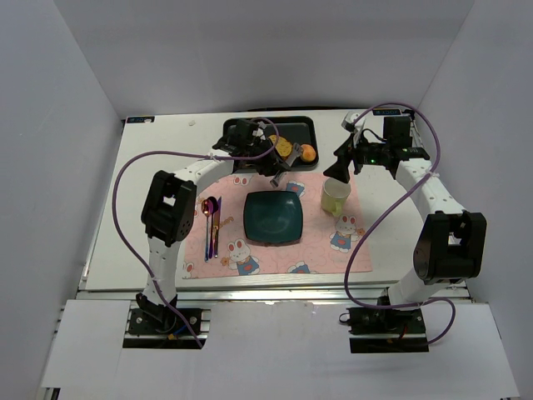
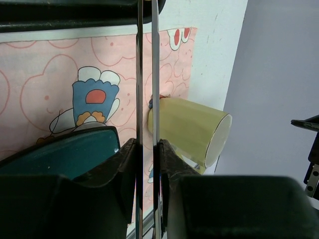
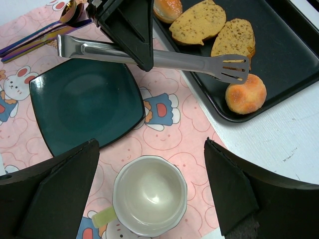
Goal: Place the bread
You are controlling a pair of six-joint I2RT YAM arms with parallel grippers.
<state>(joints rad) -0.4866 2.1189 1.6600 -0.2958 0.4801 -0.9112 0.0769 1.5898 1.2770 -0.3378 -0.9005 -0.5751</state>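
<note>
Bread [image 3: 245,93] sits at tray [image 3: 286,55] corner beside tongs [image 3: 189,60] clenched by left hand [image 2: 147,154]; right hand [image 3: 151,147] released

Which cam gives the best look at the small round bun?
Right wrist: the bun sits whole and unobstructed in the black tray, beside the tip of the tongs. Top external shows it only as a tiny orange blob. Left wrist doesn't show it.

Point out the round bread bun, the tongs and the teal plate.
bread [image 3: 245,93], right wrist view, centre of its glossy top.
tongs [image 3: 174,59], right wrist view, middle of the metal arm.
teal plate [image 3: 82,107], right wrist view, bare centre of the dish.
</note>
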